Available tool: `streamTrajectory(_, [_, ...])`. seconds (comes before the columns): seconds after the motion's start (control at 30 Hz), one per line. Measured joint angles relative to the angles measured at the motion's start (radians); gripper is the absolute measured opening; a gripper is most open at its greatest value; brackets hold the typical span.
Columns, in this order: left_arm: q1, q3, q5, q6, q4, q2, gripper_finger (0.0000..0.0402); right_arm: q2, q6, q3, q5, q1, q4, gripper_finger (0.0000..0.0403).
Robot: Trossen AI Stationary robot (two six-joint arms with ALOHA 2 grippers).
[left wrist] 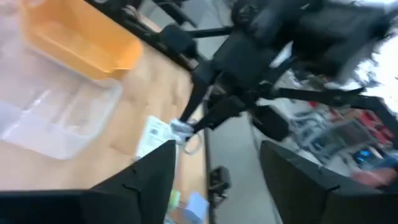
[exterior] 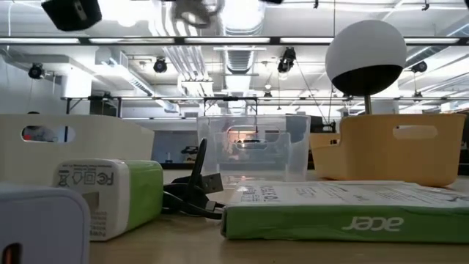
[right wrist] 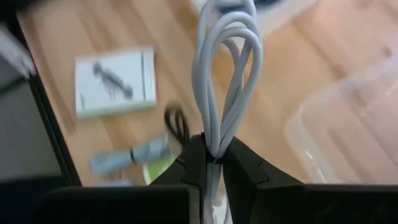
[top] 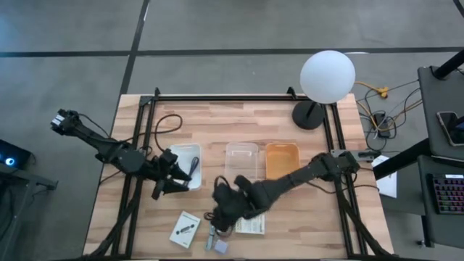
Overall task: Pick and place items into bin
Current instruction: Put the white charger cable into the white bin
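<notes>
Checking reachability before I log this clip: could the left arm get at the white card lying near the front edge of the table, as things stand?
Probably yes. The left gripper, open, hangs by the white bin, and bare wood lies between it and the white card. The right gripper, shut on a pale looped cable, sits beside that path, not across it.

3 bins (top: 241, 158) side by side mid-table; lamp (top: 327, 76) behind, cards (top: 185, 229) in front.

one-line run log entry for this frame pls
left gripper: open, at white bin | right gripper: shut on looped white cable near clear bin | orange bin: untouched
</notes>
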Motion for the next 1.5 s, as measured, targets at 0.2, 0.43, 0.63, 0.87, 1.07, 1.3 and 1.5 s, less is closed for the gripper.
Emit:
streamTrajectory(0.2, [0.031,-0.009,-0.073,0.054,0.013,0.019,0.0277,-0.005,-0.048,0.001,0.018,-0.092,0.177,0.0025])
streamTrajectory(0.43, [0.064,-0.014,-0.128,0.070,-0.014,-0.012,0.0283,-0.005,-0.046,0.001,0.028,-0.123,0.243,0.0026])
streamTrajectory(0.63, [0.076,-0.013,-0.216,0.062,-0.120,-0.068,0.0283,-0.013,0.010,0.002,0.110,-0.125,0.191,0.0026])
streamTrajectory(0.87, [0.083,-0.027,-0.229,0.062,-0.112,-0.073,0.0283,-0.014,-0.012,0.002,0.120,-0.141,0.251,0.0027])
streamTrajectory(1.07, [0.088,-0.027,-0.227,0.078,0.009,0.021,0.0283,-0.014,-0.040,0.002,0.115,-0.159,0.311,0.0028])
streamTrajectory(1.3, [0.101,-0.027,-0.309,0.122,0.057,0.030,0.0283,-0.014,-0.034,0.002,0.086,-0.154,0.309,0.0028])
streamTrajectory(1.5, [0.109,-0.027,-0.289,0.120,0.033,0.021,0.0245,-0.014,-0.025,0.002,0.091,-0.154,0.309,0.0028])
